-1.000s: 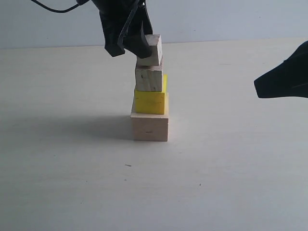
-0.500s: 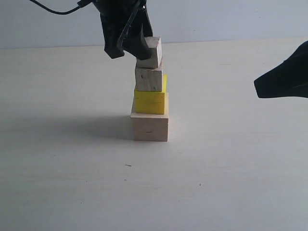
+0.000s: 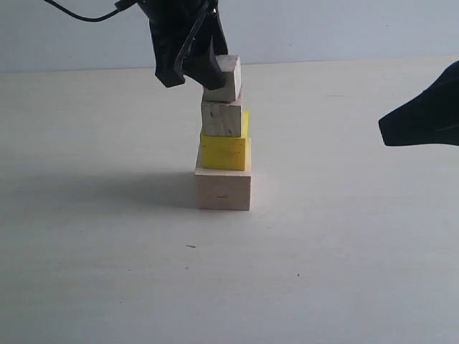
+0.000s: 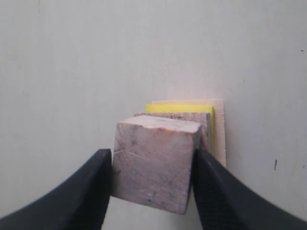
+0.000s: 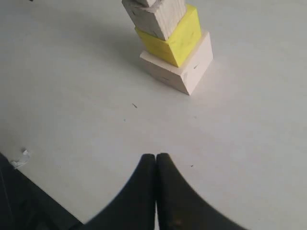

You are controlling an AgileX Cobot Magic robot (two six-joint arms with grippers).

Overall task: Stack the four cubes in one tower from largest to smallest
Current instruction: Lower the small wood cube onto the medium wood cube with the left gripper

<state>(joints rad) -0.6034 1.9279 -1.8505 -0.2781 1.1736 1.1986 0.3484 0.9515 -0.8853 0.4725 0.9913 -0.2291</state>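
Note:
A tower stands mid-table: a large pale wood cube (image 3: 223, 190) at the base, a yellow cube (image 3: 224, 150) on it, then a small speckled cube (image 3: 221, 117). The second small speckled cube (image 3: 228, 77) rests tilted on top, with my left gripper (image 3: 208, 68) shut on it. In the left wrist view that top cube (image 4: 154, 163) sits between both black fingers (image 4: 86, 191), and the lower cubes show behind it. My right gripper (image 5: 156, 158) is shut on nothing, hovering well to the right of the tower; in its view the yellow cube (image 5: 180, 40) and base cube (image 5: 184, 69) show.
The pale tabletop (image 3: 344, 251) spreads around the tower. A wall runs along the far edge. The right arm's black body (image 3: 423, 115) hangs at the right side.
The left gripper and the top cube have shifted very slightly between one second ago and half a second ago. Since then nothing has visibly moved.

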